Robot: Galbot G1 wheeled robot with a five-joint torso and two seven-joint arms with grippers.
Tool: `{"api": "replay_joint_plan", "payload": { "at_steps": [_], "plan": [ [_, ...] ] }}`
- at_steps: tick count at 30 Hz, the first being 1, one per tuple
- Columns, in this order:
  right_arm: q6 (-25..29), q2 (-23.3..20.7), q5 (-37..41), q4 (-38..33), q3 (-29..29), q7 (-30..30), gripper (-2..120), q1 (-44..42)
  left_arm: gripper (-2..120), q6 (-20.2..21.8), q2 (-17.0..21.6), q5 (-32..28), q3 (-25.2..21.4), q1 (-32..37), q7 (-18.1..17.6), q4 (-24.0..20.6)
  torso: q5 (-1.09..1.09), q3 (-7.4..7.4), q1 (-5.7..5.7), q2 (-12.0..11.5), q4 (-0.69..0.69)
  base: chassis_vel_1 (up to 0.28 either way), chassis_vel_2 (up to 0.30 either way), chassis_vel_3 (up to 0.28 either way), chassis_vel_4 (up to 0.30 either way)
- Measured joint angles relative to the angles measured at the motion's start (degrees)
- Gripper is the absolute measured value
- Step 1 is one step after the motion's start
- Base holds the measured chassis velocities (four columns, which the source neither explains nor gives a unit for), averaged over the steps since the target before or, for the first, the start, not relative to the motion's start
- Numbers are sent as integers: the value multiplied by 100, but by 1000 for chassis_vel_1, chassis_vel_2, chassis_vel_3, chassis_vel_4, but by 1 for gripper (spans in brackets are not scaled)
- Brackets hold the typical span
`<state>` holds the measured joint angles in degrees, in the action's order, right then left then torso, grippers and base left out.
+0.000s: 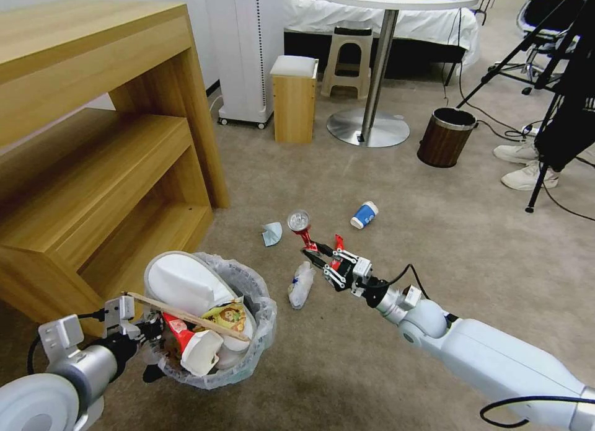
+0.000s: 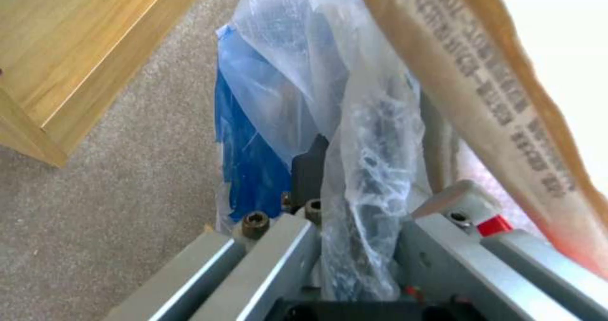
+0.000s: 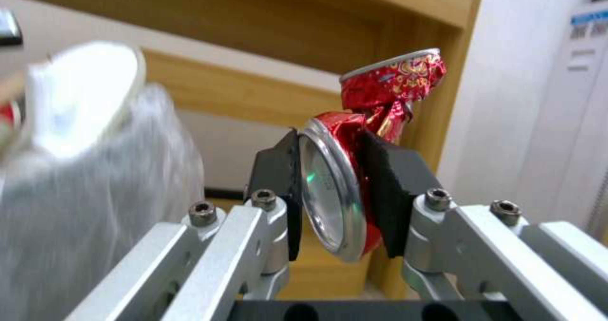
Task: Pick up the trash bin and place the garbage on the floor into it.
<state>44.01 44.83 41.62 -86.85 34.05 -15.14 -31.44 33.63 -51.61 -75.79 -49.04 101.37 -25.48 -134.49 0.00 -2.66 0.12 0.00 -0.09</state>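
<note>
Meanwhile, the crushed can (image 1: 302, 229) was pinched between the pads of the right gripper (image 1: 317, 256) and held above the carpet (image 1: 384, 332), beside the bin (image 1: 214, 322). The bin, already stuffed with a slipper (image 1: 183, 282), a stick (image 1: 186, 316) and cartons, was clamped at its bag-lined rim by the left gripper (image 1: 139, 325) near the shelf (image 1: 93, 139). A bottle (image 1: 302, 284), a tissue (image 1: 271, 233) and a blue cup (image 1: 364, 214) were left lying on the carpet.

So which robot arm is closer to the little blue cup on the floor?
The right. Its tool, shut on the crushed red can, is a short way from the blue cup. The left tool is farther back, gripping the trash bin.
</note>
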Motion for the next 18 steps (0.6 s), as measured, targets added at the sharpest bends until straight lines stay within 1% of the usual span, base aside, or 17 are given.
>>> {"api": "replay_joint_plan", "payload": {
  "at_steps": [1, 3, 4, 6, 10, 11, 14, 15, 18],
  "plan": [
    [0, 0, 0, 0, 0, 0, 22, 0, 0, 0, 0, 0, 0, 0, 0, 0, 0, 0, 0, 0, 0, 0, 0, 0, 0],
    [-55, -45, 103, -194, 221, 36, 22, 246, 0, 5, 20, 10, 29, -57, 25, 34, -1, 1, 0, 0, -1, 0, 0, 0, 0],
    [-55, -45, 103, -194, 221, 36, 22, 246, 0, 5, 20, 10, 29, -57, 25, 34, -1, 1, 0, 0, -1, 0, 0, 0, 0],
    [-92, -57, 211, -339, 402, 45, 22, 455, 0, 9, 51, 10, 39, -108, 77, 75, 0, 0, 0, 0, -1, 0, 0, 0, 0],
    [-110, 0, 328, -511, 718, 50, 22, 761, 0, 20, 102, 16, 52, -204, 161, 167, -1, 1, 0, 0, -2, 0, 0, 0, 0],
    [-110, 0, 328, -511, 718, 50, 22, 761, 0, 20, 102, 16, 52, -204, 161, 167, -1, 1, 0, 0, -2, 0, 0, 0, 0],
    [-150, 136, 408, -626, 1047, 78, 22, 1054, 0, 30, 131, 14, 88, -275, 221, 226, -1, 1, 0, 0, -1, 0, 0, 0, 0],
    [-150, 136, 408, -626, 1047, 78, 22, 1054, 0, 30, 131, 14, 88, -275, 221, 226, -1, 1, 0, 0, -1, 0, 0, 0, 0],
    [-186, 366, 414, -695, 1410, 186, 22, 1332, 0, 41, 200, 18, 140, -390, 311, 322, 1, 0, 0, 0, 0, 0, 0, 0, 0]
  ]
}}
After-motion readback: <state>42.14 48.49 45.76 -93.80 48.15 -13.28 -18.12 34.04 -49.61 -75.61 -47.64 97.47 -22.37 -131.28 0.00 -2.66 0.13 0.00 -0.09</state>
